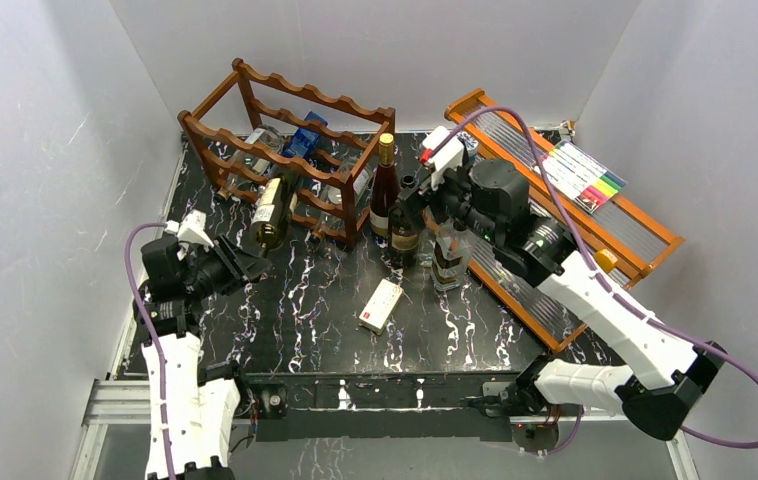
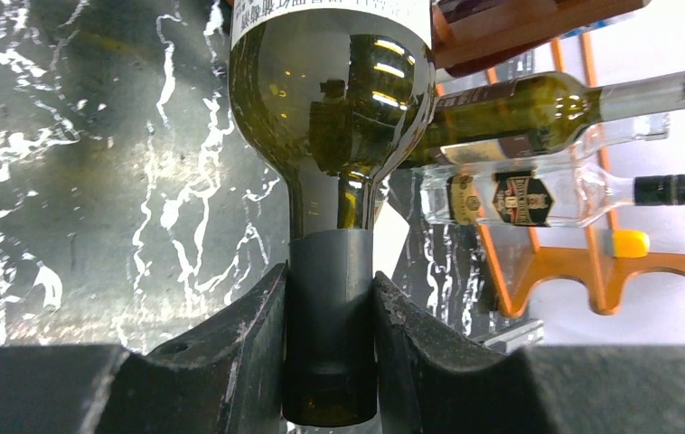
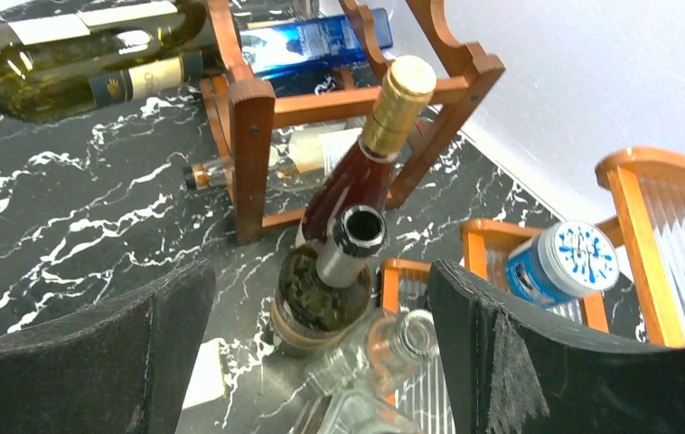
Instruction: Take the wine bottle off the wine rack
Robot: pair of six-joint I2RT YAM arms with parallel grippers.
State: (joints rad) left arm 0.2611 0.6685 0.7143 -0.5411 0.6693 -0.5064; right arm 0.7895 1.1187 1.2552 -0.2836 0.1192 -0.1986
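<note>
- Clamping the green wine bottle [image 1: 270, 212] by its neck with my left gripper [image 2: 330, 362]; the body lies at the front-left of the wine rack [image 3: 253, 154], against a rail.
- I see other bottles [image 2: 502, 194] lying in the rack behind it.
- My right gripper [image 3: 316, 307] hangs with its jaws wide apart over three upright bottles [image 1: 385, 190] crowding the rack's right post.
- A white box [image 1: 380, 305] lies nearby on the table [image 1: 305, 300].

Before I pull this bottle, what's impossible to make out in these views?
Left wrist: the label of the wine bottle is cut off by the top edge.
Top: whether its base sits on the wine rack; rails cover it.
Right wrist: a clear bottle runs off the bottom edge, blurred.
</note>
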